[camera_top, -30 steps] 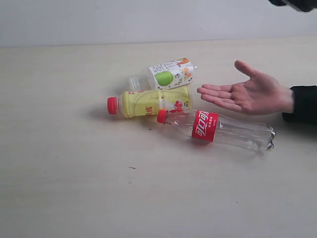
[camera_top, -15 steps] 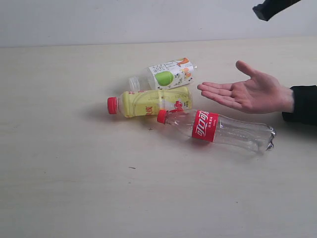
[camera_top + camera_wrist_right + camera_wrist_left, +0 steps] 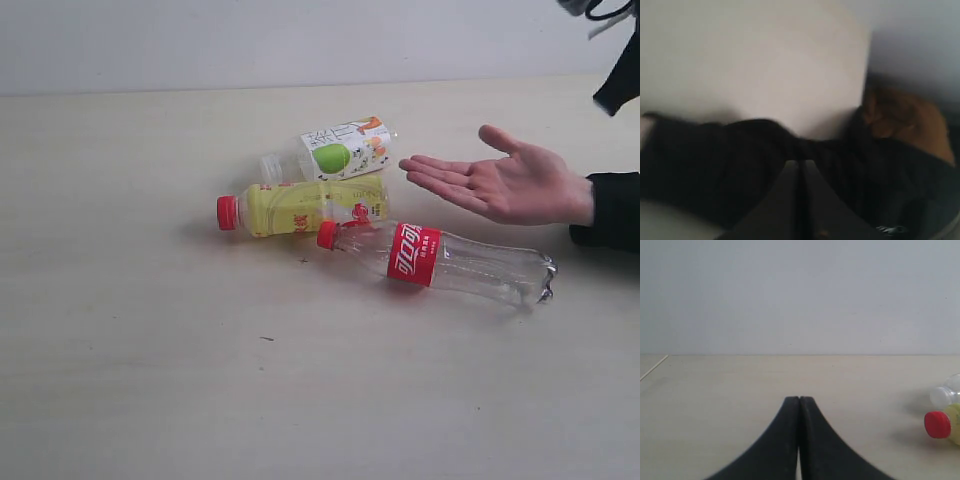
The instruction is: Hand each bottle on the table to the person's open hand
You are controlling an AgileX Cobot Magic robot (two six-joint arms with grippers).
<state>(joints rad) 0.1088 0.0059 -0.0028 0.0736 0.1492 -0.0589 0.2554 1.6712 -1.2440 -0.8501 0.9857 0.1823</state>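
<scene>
Left gripper (image 3: pixel 799 401) and right gripper (image 3: pixel 800 164) were pressed closed, empty; bottles (image 3: pixel 300 208) were laid well clear on a beige table (image 3: pixel 150 350), pale wall (image 3: pixel 200 40) behind.

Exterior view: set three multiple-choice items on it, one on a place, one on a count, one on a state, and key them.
1. Relative to the open hand, the Coca-Cola bottle lies: A) in its palm; B) on the table, nearer the camera; C) upright behind it.
2. Bottles on the table: A) two; B) three; C) five.
3. The hand is: A) empty, palm up; B) gripping a bottle; C) a fist.
Key: B, it lies flat in front of the hand; B, the yellow bottle, the apple-label bottle and the Coca-Cola one; A, the palm holds nothing.
</scene>
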